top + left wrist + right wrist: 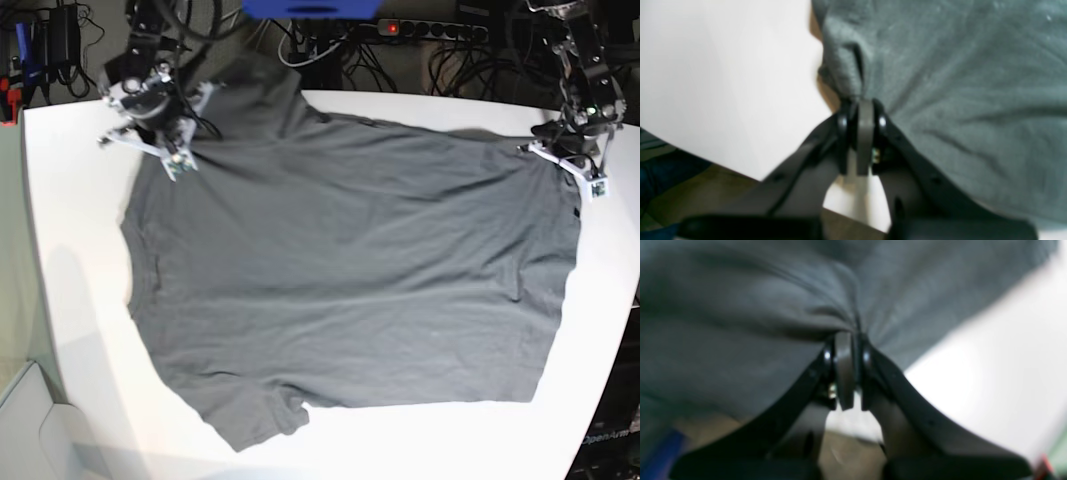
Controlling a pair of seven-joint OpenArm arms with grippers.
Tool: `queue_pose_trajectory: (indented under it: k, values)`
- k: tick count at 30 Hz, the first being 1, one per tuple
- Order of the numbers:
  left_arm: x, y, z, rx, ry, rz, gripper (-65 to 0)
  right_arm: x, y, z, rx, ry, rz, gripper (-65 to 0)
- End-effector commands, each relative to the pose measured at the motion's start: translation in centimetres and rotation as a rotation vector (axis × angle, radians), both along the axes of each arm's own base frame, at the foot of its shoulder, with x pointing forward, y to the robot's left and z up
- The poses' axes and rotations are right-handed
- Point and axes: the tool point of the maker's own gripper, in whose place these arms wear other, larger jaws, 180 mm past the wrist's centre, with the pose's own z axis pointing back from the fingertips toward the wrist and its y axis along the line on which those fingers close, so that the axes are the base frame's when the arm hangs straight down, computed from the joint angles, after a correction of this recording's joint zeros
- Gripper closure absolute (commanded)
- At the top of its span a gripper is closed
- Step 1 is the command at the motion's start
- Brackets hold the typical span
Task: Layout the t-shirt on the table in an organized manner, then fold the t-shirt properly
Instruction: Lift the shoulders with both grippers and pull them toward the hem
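Note:
The dark grey t-shirt (350, 270) lies spread across the white table (70, 300), with a sleeve bunched at the near left. My right gripper (170, 150) sits at the shirt's far left corner. In the right wrist view its jaws (849, 335) are shut on a pinched fold of the t-shirt (723, 340) over the table (990, 373). My left gripper (560, 150) is at the shirt's far right corner. In the left wrist view it (862, 101) is shut on the edge of the t-shirt (957, 83), beside bare table (723, 83).
Behind the table's far edge hang cables and a power strip (430, 30), with a blue object (310, 8) at top centre. The table's curved edge runs close to the shirt on the right side (610, 300). Floor (690, 190) shows below the edge.

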Motion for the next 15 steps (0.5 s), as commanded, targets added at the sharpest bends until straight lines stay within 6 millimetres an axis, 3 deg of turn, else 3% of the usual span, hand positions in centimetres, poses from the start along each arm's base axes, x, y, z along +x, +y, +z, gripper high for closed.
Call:
queue_pose_trajectory:
  k: [1,7,15]
  values:
    - [-0.7,0.0,-0.1,0.001,0.042,-0.001,-0.1,-1.1,-1.3,0.2,-0.058,0.041,-0.014,0.0]
    - [0.7,-0.5,2.0,0.023,-0.021,-0.027,-0.1,0.2,-2.3,2.7,-0.099,-0.034,-0.012,0.0]
    - [0.6,-1.2,1.8,0.003,-0.026,-0.018,-0.1,1.5,-2.4,3.7,-0.107,-0.077,-0.014,0.0]
